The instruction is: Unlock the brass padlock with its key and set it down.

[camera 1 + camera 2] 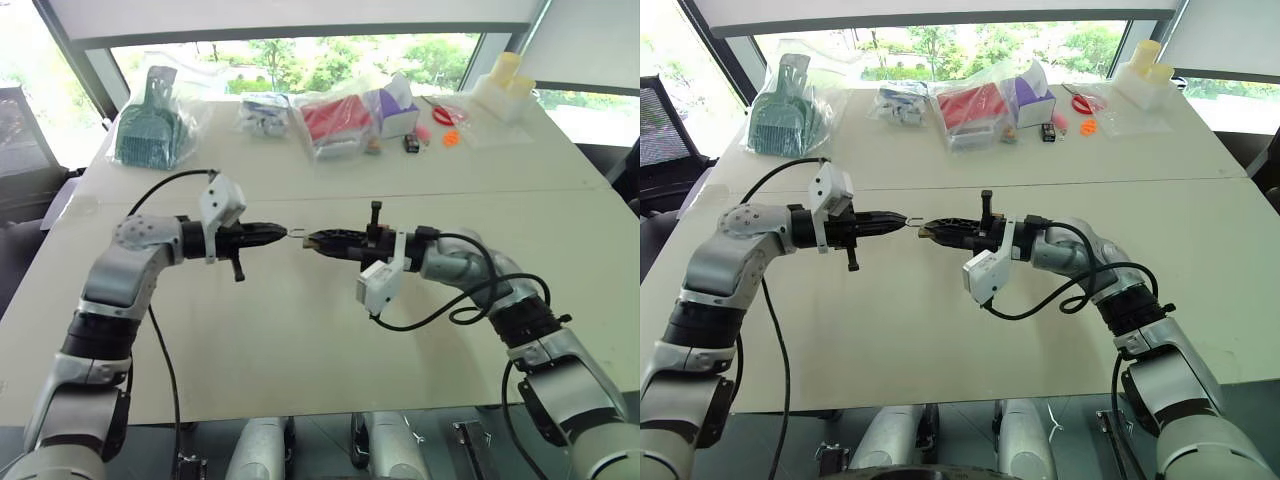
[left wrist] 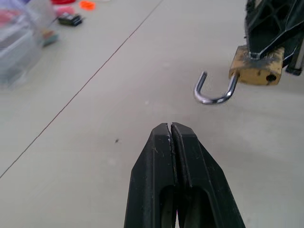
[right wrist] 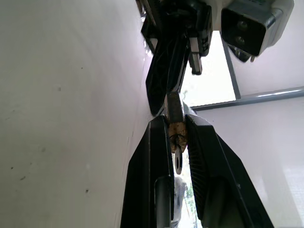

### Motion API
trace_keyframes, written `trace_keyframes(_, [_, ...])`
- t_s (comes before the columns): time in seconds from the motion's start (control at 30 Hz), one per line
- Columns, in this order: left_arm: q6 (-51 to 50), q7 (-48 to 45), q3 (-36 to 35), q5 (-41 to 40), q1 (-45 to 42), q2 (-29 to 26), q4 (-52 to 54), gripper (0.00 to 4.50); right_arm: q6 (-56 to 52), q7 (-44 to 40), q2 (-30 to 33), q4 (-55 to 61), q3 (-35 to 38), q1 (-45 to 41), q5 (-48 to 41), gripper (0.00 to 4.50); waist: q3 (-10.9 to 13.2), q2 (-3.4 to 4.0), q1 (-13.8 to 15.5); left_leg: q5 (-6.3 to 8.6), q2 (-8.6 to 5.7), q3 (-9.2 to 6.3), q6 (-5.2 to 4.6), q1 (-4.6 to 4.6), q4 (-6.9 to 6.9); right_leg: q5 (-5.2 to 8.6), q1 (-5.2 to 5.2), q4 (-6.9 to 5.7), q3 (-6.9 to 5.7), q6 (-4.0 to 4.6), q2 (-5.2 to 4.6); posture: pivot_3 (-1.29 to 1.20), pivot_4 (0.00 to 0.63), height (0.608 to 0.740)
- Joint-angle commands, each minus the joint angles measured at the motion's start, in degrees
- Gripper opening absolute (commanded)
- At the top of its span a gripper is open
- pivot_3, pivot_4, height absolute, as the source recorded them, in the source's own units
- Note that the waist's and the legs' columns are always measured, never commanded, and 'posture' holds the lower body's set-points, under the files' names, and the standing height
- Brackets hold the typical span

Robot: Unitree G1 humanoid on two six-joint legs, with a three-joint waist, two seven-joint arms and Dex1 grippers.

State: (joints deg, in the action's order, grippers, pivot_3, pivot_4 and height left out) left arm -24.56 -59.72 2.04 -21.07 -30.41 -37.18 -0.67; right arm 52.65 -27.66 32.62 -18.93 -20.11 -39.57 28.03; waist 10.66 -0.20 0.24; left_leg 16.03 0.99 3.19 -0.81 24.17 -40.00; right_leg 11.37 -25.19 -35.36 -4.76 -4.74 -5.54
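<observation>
Two hands meet tip to tip: brass padlock [image 2: 256, 71], shackle sprung, is clamped in right hand [image 1: 318, 241], at 3 o'clock from closed, empty left hand [image 1: 272, 234]; desk [image 1: 300, 340] lies below.

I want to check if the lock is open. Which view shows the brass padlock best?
The left wrist view: the brass padlock shows close, shackle swung open, body held in the right pincer. Head views show a tiny speck; the right wrist view shows its edge between the fingers.

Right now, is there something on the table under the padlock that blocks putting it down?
Nothing visible does. The right gripper holds the brass padlock, shackle open, above a bare stretch of the table. The bags and small items lie far back, near the window.
</observation>
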Motion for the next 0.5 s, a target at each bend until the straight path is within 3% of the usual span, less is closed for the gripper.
trace_keyframes(0.03, [-1.07,4.15,-4.42,-1.5,0.83,0.13,4.37,0.04,0.64,4.64,-0.11,-4.37,-0.06,-1.05,4.46,0.0,0.0,0.0,0.11,-0.01,0.0,0.01,0.01,0.0,0.0,0.0,0.0,0.0,0.0,0.0,0.0,0.0,0.15,0.74])
trace_keyframes(0.4, [-4.91,8.27,-4.31,-2.9,5.23,1.06,11.26,0.04,-0.2,12.14,-4.82,-20.19,-6.82,-7.24,13.39,0.0,0.0,0.0,-0.9,-0.11,0.0,-0.02,0.19,-0.04,0.05,0.0,0.01,-0.03,0.02,0.01,0.0,0.0,0.15,0.74])
trace_keyframes(0.5, [-5.84,9.65,-5.39,-4.17,5.12,2.21,11.69,0.0,0.76,9.9,-4.33,-20.73,-7.92,-6.78,12.18,1.38,0.0,0.0,-0.85,-0.1,0.0,-0.04,0.18,-0.04,0.05,0.0,0.02,-0.03,0.02,0.01,0.0,0.0,0.15,0.74])
